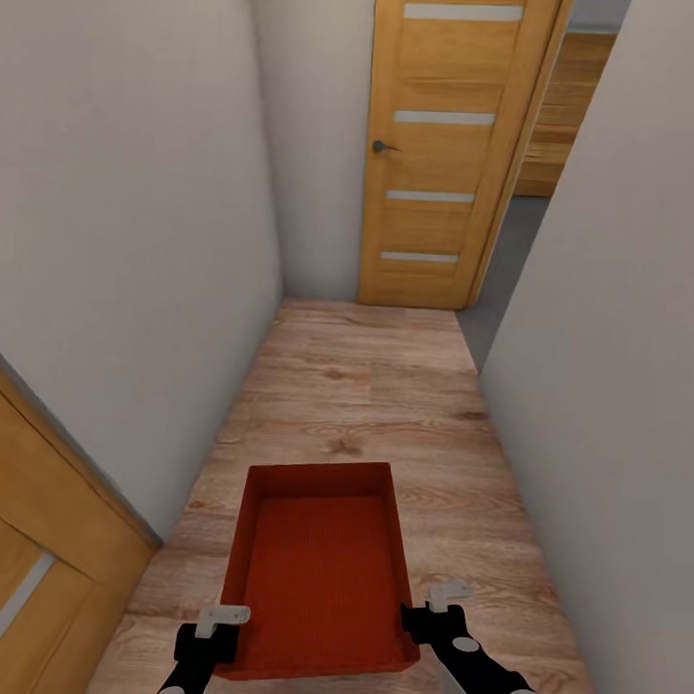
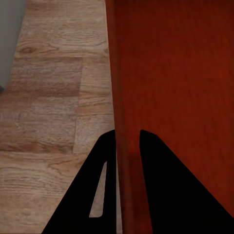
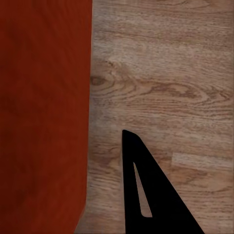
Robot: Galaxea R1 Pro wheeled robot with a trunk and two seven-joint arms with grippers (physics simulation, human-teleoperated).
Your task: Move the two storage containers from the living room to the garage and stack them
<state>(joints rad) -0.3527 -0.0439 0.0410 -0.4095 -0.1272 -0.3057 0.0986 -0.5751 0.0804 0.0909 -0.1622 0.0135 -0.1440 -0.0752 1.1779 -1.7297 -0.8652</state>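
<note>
Between your claws rides one storage container (image 1: 319, 571): left gripper (image 2: 127, 141) pinches its wall; right gripper (image 1: 430, 615) touches its rim, grip unclear. Corridor wood floor (image 1: 386, 388) underneath; garage unreached, stacking pending.

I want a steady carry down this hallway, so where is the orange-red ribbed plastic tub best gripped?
By the thin flared rims of the orange-red ribbed plastic tub's two long walls, near the robot's end, coming from above at each side. The left gripper pinches one such wall now; the right gripper sits at the opposite wall.
</note>
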